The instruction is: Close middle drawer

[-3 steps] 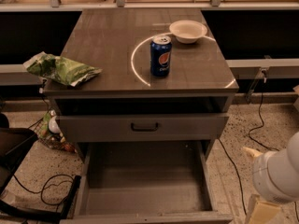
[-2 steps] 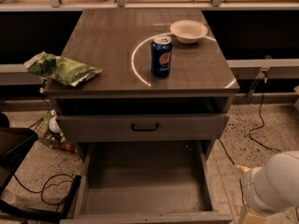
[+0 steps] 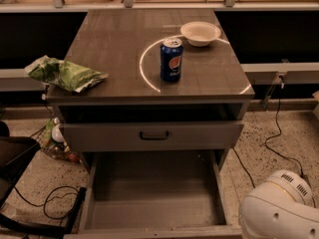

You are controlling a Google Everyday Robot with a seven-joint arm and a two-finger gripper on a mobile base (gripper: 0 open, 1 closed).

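Note:
The middle drawer (image 3: 154, 198) is pulled far out of the grey cabinet. Its deep plain grey tray is empty, and its front panel lies at the bottom edge of the view with the handle hidden. Above it the uppermost drawer (image 3: 199, 136), with a small black handle (image 3: 153, 135), stands slightly out. Only a white rounded part of my arm (image 3: 279, 213) shows at the bottom right, beside the open drawer's right front corner. The gripper itself is out of view.
On the cabinet top (image 3: 114, 44) stand a blue soda can (image 3: 171, 59), a white bowl (image 3: 200, 33) and a green chip bag (image 3: 65, 73) at the left edge. Black cables (image 3: 55, 203) and a dark object (image 3: 15, 158) lie on the floor at left. Another cable (image 3: 279, 133) is at right.
The white arm part has moved down and to the left, closer to the open drawer's right front corner. The drawers and the things on top have not moved.

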